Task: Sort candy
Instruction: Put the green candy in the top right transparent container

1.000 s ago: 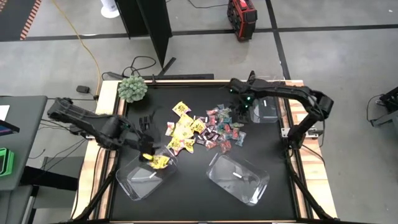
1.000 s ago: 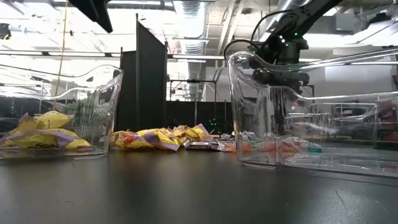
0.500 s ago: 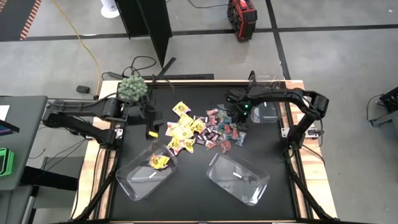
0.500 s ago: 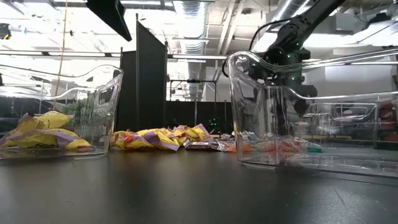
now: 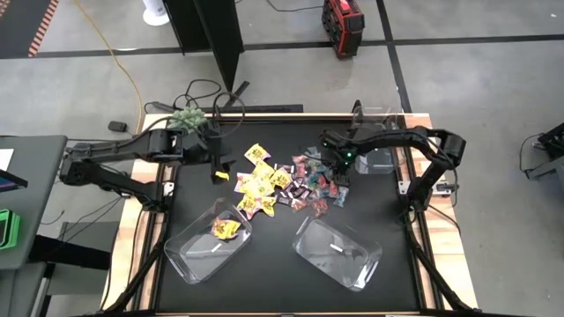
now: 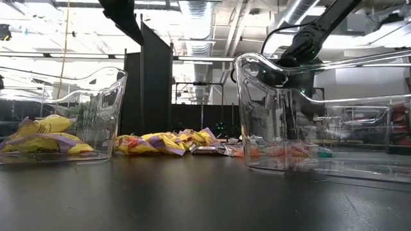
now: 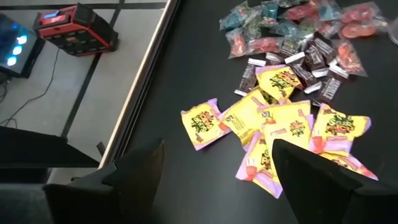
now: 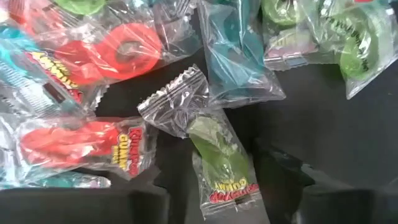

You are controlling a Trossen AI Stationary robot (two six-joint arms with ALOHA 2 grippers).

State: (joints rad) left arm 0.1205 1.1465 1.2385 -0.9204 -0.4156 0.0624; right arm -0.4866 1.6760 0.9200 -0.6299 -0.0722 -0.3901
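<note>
Nearest, two clear bins (image 5: pixel 208 245) sit on the table (image 5: pixel 273 282); the left one holds yellow packets (image 5: pixel 226 229). Beyond, the candy (image 5: pixel 286 180) lies heaped mid-table. The right gripper (image 8: pixel 214 186), jaws apart, straddles a green sweet (image 8: pixel 219 163) reading "GUMMI". The left gripper (image 7: pixel 217 165), jaws wide and empty, hovers beside the heap's yellow packets.

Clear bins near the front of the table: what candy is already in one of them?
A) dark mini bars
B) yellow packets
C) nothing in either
B: the left clear bin holds yellow packets, while the other bin shows no candy.
</note>
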